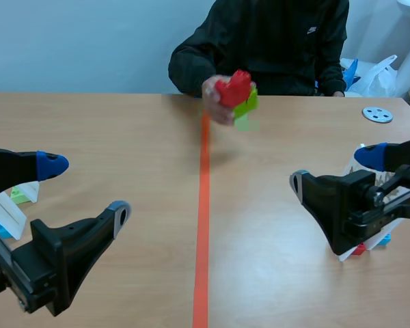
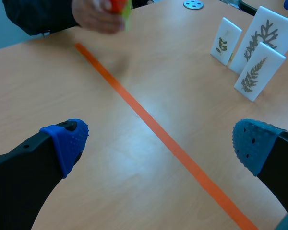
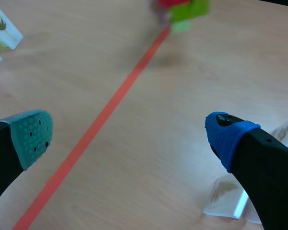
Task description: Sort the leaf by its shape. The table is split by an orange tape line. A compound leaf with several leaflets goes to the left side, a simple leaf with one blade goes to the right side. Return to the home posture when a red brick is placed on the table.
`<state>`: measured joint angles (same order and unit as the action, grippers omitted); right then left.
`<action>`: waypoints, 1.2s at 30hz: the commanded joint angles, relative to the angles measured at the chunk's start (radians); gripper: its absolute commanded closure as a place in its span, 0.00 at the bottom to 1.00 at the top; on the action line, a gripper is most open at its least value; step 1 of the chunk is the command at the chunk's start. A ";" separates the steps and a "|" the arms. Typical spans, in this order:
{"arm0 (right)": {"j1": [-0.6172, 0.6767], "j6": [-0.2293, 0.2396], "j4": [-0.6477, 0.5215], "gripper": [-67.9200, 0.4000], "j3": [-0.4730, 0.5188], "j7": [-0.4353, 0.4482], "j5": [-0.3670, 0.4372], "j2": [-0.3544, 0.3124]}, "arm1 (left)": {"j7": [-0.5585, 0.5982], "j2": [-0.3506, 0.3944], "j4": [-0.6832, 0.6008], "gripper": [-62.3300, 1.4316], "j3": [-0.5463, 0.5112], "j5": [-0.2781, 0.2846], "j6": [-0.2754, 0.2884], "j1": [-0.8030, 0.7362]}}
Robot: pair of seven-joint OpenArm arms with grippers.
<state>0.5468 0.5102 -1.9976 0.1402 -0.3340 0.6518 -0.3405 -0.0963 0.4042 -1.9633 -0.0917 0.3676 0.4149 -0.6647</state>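
Observation:
A person's hand (image 1: 215, 96) holds a red brick (image 1: 234, 87) together with a green piece (image 1: 247, 106) just above the table, at the far end of the orange tape line (image 1: 203, 225). In the left wrist view three white leaf cards (image 2: 258, 71) stand upright across the tape. Two more cards (image 1: 14, 205) stand by my left arm. My left gripper (image 1: 85, 189) hangs open low on the left side, holding nothing. On the right side my right gripper (image 1: 335, 169) is also open and empty, with cards (image 1: 369, 242) behind it. In the right wrist view the brick (image 3: 172, 2) is blurred.
A grey disc with holes (image 1: 377, 114) lies at the far right. A white plastic bag (image 1: 379, 75) sits beyond the table's far right edge. The person in a black jacket (image 1: 273, 41) sits across the table. One leaf card (image 3: 2, 26) stands far across the tape.

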 commanded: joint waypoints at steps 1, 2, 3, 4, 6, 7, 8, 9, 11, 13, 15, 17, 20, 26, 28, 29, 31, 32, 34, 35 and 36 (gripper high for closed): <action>-0.004 0.010 -0.009 0.00 -0.001 0.049 0.008 -0.003 | 0.009 -0.004 -0.012 0.00 0.001 0.010 -0.002 0.003; -0.004 0.016 -0.009 0.00 -0.003 0.065 0.008 -0.003 | 0.009 -0.004 -0.012 0.00 0.001 0.010 -0.002 0.003; -0.004 0.018 -0.009 0.00 -0.004 0.078 0.008 -0.003 | 0.009 -0.004 -0.012 0.00 0.001 0.010 -0.002 0.003; -0.004 0.018 -0.009 0.00 -0.004 0.088 0.008 -0.003 | 0.009 -0.004 -0.012 0.00 0.001 0.010 -0.002 0.003; -0.004 0.018 -0.009 0.00 -0.004 0.106 0.008 -0.004 | 0.009 -0.004 -0.012 0.00 0.001 0.010 -0.002 0.003; -0.004 0.018 -0.009 0.00 -0.004 0.110 0.007 -0.004 | 0.009 -0.004 -0.012 0.00 0.001 0.010 -0.002 0.003; -0.004 0.018 -0.009 0.00 -0.004 0.112 0.007 -0.004 | 0.009 -0.004 -0.012 0.00 0.001 0.010 -0.002 0.003; -0.004 0.018 -0.009 0.00 -0.004 0.112 0.008 -0.004 | 0.009 -0.004 -0.012 0.00 0.001 0.010 -0.002 0.003; -0.004 0.018 -0.009 0.00 -0.004 0.112 0.008 -0.004 | 0.009 -0.004 -0.012 0.00 0.001 0.010 -0.002 0.003; -0.004 0.018 -0.009 0.00 -0.004 0.110 0.008 -0.004 | 0.009 -0.004 -0.012 0.00 0.001 0.010 -0.002 0.003; -0.004 0.018 -0.009 0.00 -0.004 0.108 0.007 -0.004 | 0.010 -0.004 -0.012 0.00 0.001 0.010 -0.002 0.003; -0.004 0.018 -0.009 0.00 -0.004 0.108 0.007 -0.004 | 0.010 -0.004 -0.012 0.00 0.001 0.010 -0.002 0.003; -0.004 0.014 -0.009 0.00 -0.004 0.108 0.007 -0.003 | 0.010 -0.004 -0.012 0.00 0.001 0.010 -0.002 0.003; -0.004 0.014 -0.009 0.00 -0.004 0.108 0.007 -0.003 | 0.010 -0.004 -0.012 0.00 0.001 0.010 -0.002 0.003; -0.004 0.010 -0.009 0.00 -0.004 0.108 0.007 -0.003 | 0.010 -0.004 -0.012 0.00 0.001 0.010 -0.002 0.003; -0.004 0.010 -0.009 0.00 -0.004 0.108 0.007 -0.003 | 0.010 -0.004 -0.012 0.00 0.001 0.010 -0.002 0.003; -0.004 0.010 -0.009 0.00 -0.004 0.108 0.007 -0.003 | 0.010 -0.004 -0.012 0.00 0.001 0.010 -0.002 0.003; -0.004 0.010 -0.008 0.00 -0.004 0.108 0.007 -0.003 | 0.010 -0.004 -0.012 0.00 0.001 0.010 -0.002 0.003; -0.004 0.010 -0.008 0.00 -0.004 0.108 0.007 -0.003 | 0.010 -0.004 -0.012 0.00 0.001 0.010 -0.002 0.003; -0.004 0.010 -0.008 0.00 -0.004 0.108 0.007 -0.003 | 0.010 -0.004 -0.012 0.00 0.001 0.010 -0.002 0.003; -0.004 0.010 -0.008 0.00 -0.004 0.108 0.007 -0.003 | 0.010 -0.004 -0.012 0.00 0.001 0.010 -0.002 0.003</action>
<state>0.5468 0.5205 -1.9972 0.1295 -0.2375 0.6518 -0.3405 -0.1009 0.4042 -1.9633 -0.0917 0.3676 0.4149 -0.6647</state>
